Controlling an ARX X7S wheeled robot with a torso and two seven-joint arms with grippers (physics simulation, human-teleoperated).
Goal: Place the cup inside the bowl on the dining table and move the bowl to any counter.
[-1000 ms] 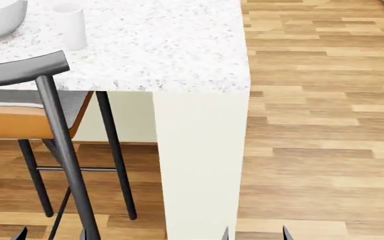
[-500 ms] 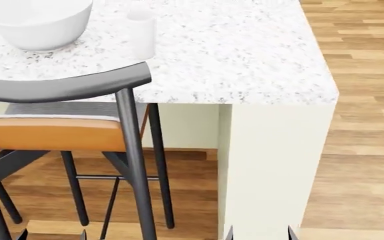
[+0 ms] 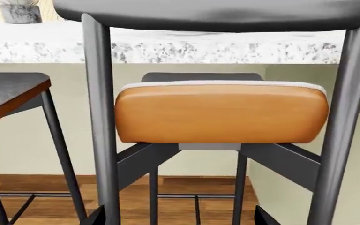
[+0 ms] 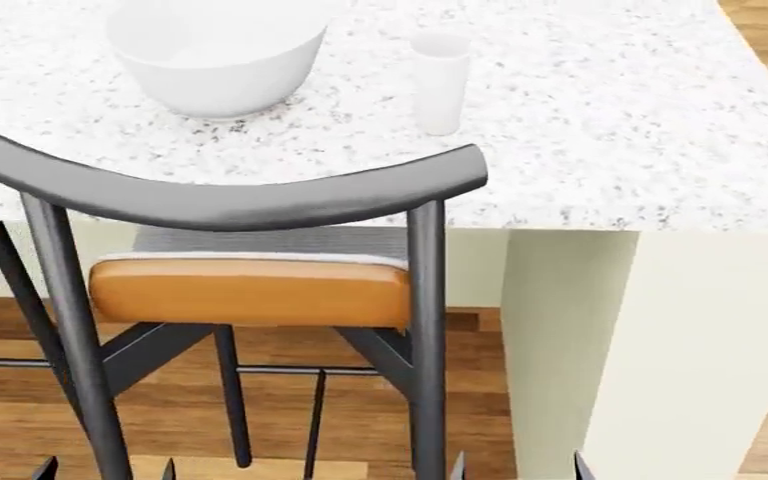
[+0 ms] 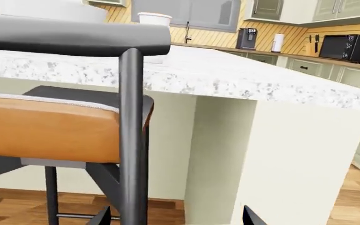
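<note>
The large white bowl [image 4: 211,55] stands on the white speckled dining table [image 4: 598,120], with the small white cup [image 4: 440,80] upright just to its right and apart from it. In the right wrist view the cup [image 5: 155,18] and the bowl's rim [image 5: 42,9] show over a chair back. My left gripper [image 4: 104,470] and right gripper [image 4: 518,468] are low at the view's bottom edge, below table height, both open and empty. Only their dark fingertips show in the left wrist view [image 3: 178,220] and the right wrist view [image 5: 176,219].
A chair with a dark curved back [image 4: 224,195] and an orange seat [image 4: 251,290] stands between me and the table. A second stool [image 3: 5,93] is to its left. The table's white end panel [image 4: 678,340] is at the right. Far worktops hold a black microwave [image 5: 354,47].
The head view has shifted left along the table. The bowl, cup and chair have slid rightward into the middle of the view. Both grippers stay low and open.
</note>
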